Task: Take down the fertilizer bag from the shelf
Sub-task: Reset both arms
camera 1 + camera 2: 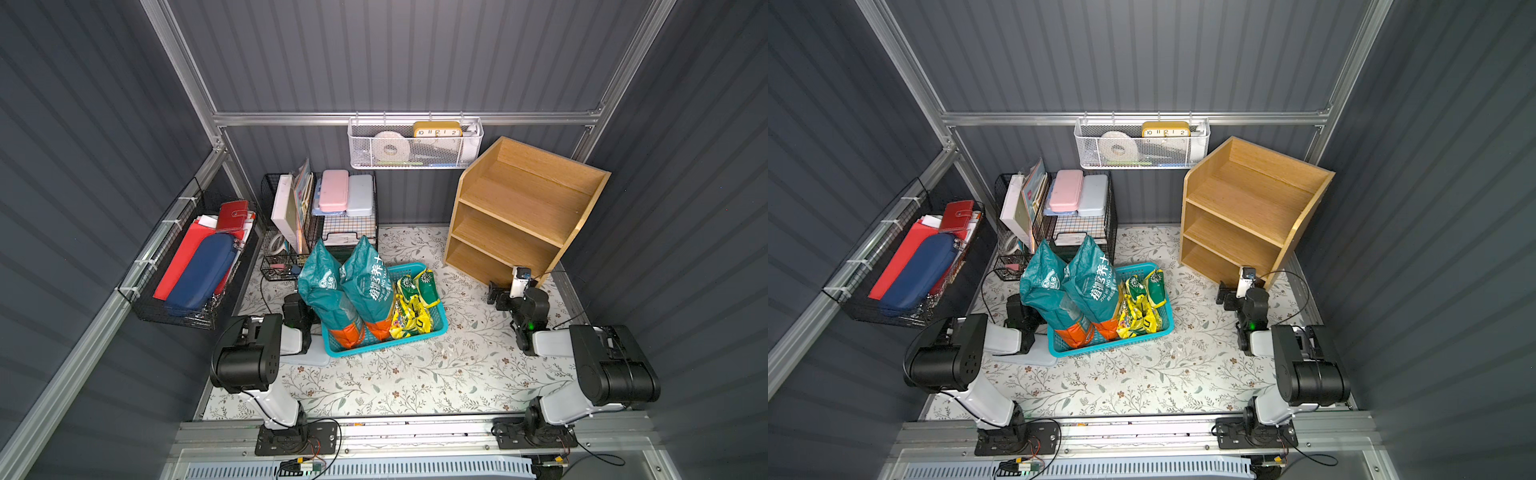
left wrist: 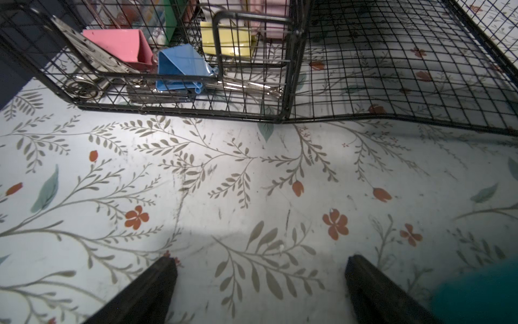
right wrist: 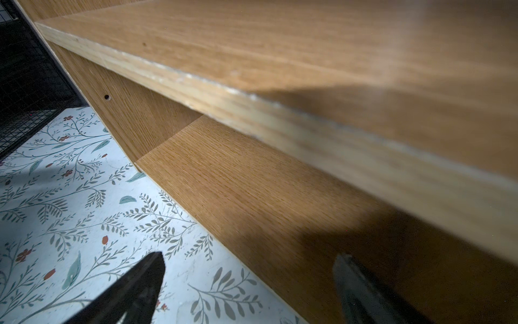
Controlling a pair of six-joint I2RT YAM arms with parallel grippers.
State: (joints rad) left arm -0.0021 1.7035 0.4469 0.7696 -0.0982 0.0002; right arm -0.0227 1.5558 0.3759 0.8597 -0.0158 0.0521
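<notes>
Writing in big white Chinese signs runs down two teal bags (image 1: 347, 291), with small letters beside it that may say "YING YANG"; they are too tiny to be sure. Numbers 10, 11, 12, 1 and 2 show on a yellow clock (image 1: 437, 129) in the white basket (image 1: 361, 160) on the back wall.

The teal bags stand upright in a blue-green basket (image 1: 441, 328) in the middle of the bench (image 1: 415, 374). Yellow and green packets (image 1: 415, 309) lie in it too, just beside them. Their print cannot be read, so I cannot tell which of these holds the fertilizer. The wooden shelf (image 1: 519, 208) stands at the back right, and its three boards show only wood.

The left arm is bent with its elbow up and its forearm low, to the left of the teal bags. Its tool (image 2: 260, 261) is released, fingers spread wide over the flowery bench, pointing at the black wire rack (image 2: 392, 70), which holds a pink clip (image 2: 120, 45) and a blue clip (image 2: 179, 67).

The right arm is folded too. Its tool (image 3: 249, 256) is released and grasps nothing, close to the front edge of the shelf's lowest board.

Open bench lies between the basket and the shelf, and in front of the basket.
</notes>
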